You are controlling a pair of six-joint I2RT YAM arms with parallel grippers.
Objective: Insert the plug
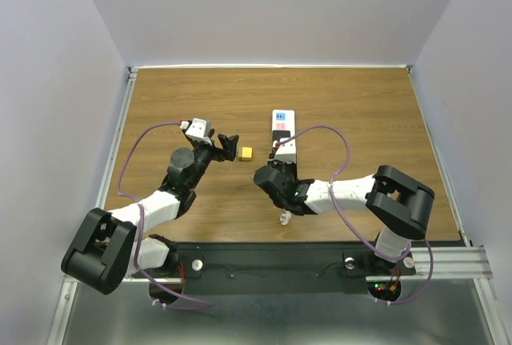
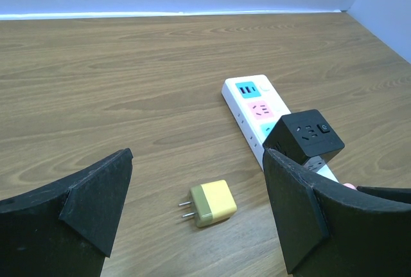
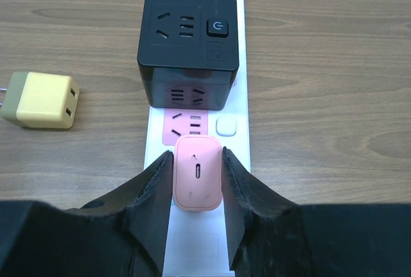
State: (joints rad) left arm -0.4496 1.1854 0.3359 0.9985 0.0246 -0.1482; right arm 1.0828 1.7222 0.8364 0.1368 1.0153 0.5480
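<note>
Right wrist shows the right gripper (image 3: 198,161) clamped on the pink plug (image 3: 198,184) over the white power strip (image 3: 239,113) mid-worktop. A black cube adapter (image 3: 189,39) sits on the strip just beyond, toward the far edge. The left gripper (image 2: 198,158) hangs open above a yellow adapter (image 2: 212,203) lying beside the strip.

Soft, even light is coming from overhead, keeping all three views bright and sharp, with only faint shadows lying on the bench (image 1: 360,113). The end effector fingers (image 2: 96,200) are showing dark, with little surface detail, in the wrist views.
</note>
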